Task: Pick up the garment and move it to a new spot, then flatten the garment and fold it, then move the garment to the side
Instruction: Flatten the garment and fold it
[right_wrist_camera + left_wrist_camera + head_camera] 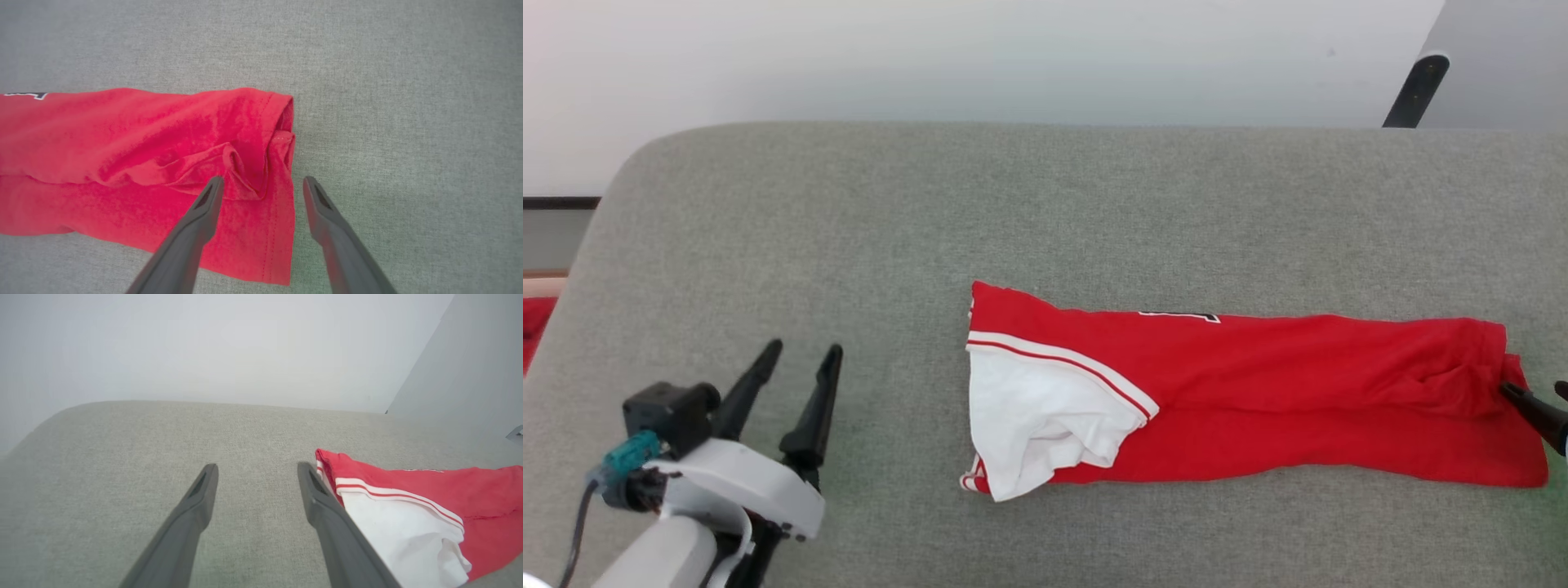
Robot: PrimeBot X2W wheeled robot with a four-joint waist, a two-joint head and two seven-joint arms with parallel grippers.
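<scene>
The garment [1258, 392] is a red jersey folded into a long band on the grey cushion [931, 212]. Its white sleeve panel [1037, 408] with red-and-white trim lies at the band's left end. My left gripper [805, 351] stands open at the lower left, well apart from the cloth; in the left wrist view the garment [482, 506] lies just right of that gripper [257, 469]. My right gripper [263, 183] is open over the garment's [143, 143] bunched right hem with nothing held. In the head view its fingertips [1531, 408] show at the right edge.
A pale wall rises behind the cushion. A dark leg [1417, 90] stands at the top right. Something red [535, 318] shows at the far left edge beyond the cushion. Bare cushion stretches left of and behind the garment.
</scene>
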